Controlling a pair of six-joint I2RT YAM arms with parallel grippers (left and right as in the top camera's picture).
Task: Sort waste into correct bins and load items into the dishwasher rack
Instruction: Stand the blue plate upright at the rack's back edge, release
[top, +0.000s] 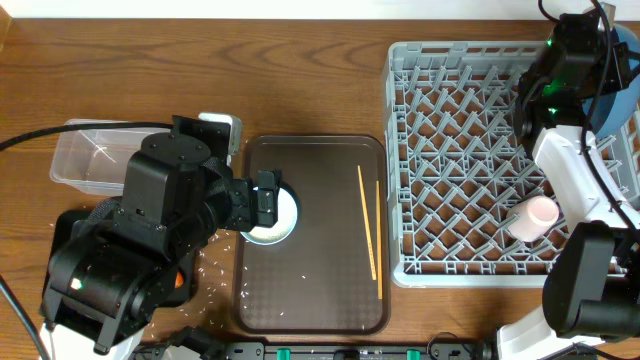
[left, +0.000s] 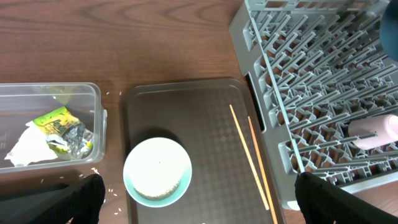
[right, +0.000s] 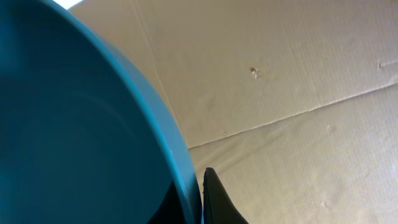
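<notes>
Two steps look to be in hand at once. The right pincer (right: 198, 205) is pressed together on the rim of the large blue plate (right: 74, 124), as far as its own camera shows, and holds it up at the far right edge of the dishwasher rack (top: 470, 150). The left pincer (left: 198, 199) hangs spread wide above the white bowl (left: 157, 171), which sits on the brown tray (left: 205, 118). The plate probably goes next: it needs turning on edge and lowering between upright pegs. Most of the lattice is free (only the pinkish-white cup (top: 532, 215) lies in it, toward the near right), so the middle rows offer the easiest slot. For the bowl, the left fingers must come down either side of its rim. The chopsticks (left: 252, 155) lie well apart from it near the tray's right edge, and the clear tub (left: 93, 99) stands just beside the tray's left edge, so a straight lift looks safest. Rice grains (top: 215, 270) dot the desk (top: 200, 60).
</notes>
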